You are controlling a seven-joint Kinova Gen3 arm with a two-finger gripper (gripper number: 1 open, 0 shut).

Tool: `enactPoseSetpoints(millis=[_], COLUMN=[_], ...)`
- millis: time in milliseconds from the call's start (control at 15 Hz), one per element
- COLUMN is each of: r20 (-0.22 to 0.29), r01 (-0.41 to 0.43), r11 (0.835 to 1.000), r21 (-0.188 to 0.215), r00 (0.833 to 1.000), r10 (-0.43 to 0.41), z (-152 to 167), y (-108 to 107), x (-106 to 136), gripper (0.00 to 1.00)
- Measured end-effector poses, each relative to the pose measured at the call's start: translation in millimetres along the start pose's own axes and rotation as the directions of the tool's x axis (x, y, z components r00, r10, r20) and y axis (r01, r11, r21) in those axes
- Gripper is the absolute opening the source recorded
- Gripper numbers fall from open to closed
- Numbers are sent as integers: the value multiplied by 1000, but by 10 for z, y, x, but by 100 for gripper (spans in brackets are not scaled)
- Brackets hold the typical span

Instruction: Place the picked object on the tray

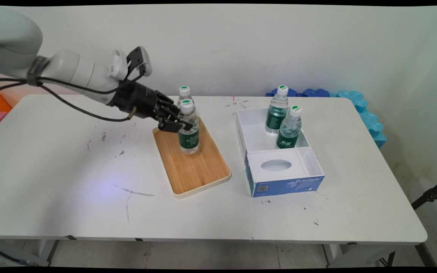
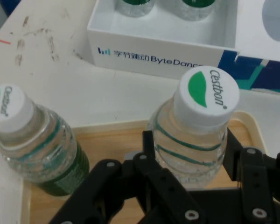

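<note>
Clear ribbed plastic bottle [image 1: 188,132] pinched by black tool [image 1: 180,123], upright on rectangular bamboo tray [image 1: 199,167].

White worktop [image 1: 70,170], scuffed. Clasped between the fingers [image 1: 169,125], a water bottle [image 1: 188,134] stands upright on a wooden tray [image 1: 199,170]; a second bottle [image 1: 184,96] stands just beside it. Ahead of the fingers, an open white-and-blue box [image 1: 286,184] holds two more bottles [image 1: 278,113]. Farther ahead, blue foam blocks [image 1: 358,100] lie by the worktop's edge.
</note>
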Motion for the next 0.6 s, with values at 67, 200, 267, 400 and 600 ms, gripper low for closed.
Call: enactPoseSetpoints(millis=[67,200,267,400,600], r20=[2,4,6,8,9], r01=[2,6,8,11,16], r11=[1000,1000,1000,1000,1000], r21=[0,-1,-1,-1,1], r00=[1000,1000,1000,1000,1000], r10=[-2,-6,-8,-11,-16], z=[21,63,80,112,147], y=[-13,-36,-46,-66,-87], x=[-42,-112,-140,-189,-242], gripper=[0,0,0,0,0])
